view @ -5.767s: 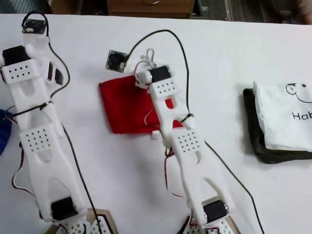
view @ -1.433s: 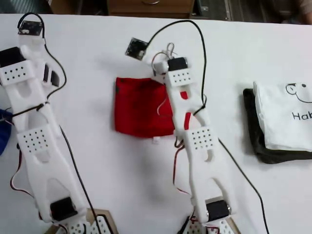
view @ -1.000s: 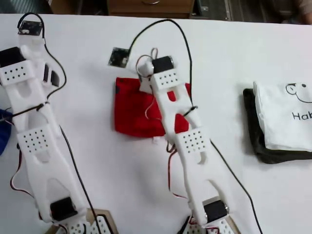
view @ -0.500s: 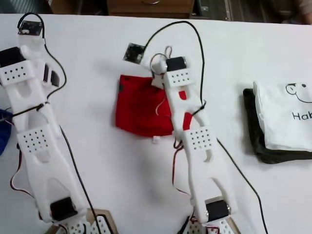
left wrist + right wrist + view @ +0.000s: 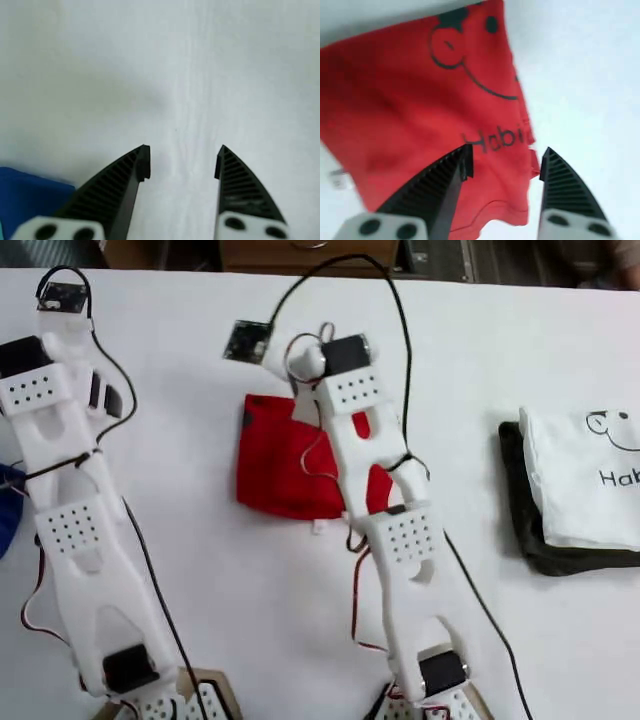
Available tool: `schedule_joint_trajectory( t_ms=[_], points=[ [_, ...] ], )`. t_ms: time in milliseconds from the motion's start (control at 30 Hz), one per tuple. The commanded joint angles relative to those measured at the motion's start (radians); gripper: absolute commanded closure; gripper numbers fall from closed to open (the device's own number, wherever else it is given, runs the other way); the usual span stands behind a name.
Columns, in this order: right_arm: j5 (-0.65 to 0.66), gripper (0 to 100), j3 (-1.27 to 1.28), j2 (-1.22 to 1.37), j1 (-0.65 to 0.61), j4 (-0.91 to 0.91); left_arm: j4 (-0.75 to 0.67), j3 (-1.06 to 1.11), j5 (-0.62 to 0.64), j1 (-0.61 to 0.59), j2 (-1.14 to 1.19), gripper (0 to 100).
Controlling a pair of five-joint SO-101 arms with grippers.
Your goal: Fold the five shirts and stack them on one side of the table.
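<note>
The red shirt (image 5: 275,460) has black print, as has the white shirt (image 5: 575,445).

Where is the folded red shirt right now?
The red shirt lies mid-table in the high view, partly under the right arm, left of the white shirt stacked on the dark shirt.

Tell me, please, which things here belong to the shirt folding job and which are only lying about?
Belong to the job: red shirt; white shirt; dark shirt under it; blue cloth near the left gripper; open right gripper over the red shirt.
Only lying about: wooden furniture behind the table.
</note>
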Motion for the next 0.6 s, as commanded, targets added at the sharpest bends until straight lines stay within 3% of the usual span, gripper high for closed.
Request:
schedule_joint_trajectory(
  t_ms=[0,167,300,567],
  points=[
    [-0.032,77.1,0.215,-0.249,-0.035,0.005,0.011,-0.038,-0.006,-0.002,-0.078,77],
    [-0.034,77.2,0.660,-0.513,-0.067,-0.021,0.011,-0.038,-0.006,-0.002,-0.078,77],
    [-0.037,77.0,0.956,-0.650,-0.051,-0.185,0.011,-0.038,-0.006,-0.002,-0.078,77],
    [-0.040,76.9,1.287,-0.769,-0.176,-0.386,0.011,-0.038,-0.008,-0.005,-0.071,77]
  ],
)
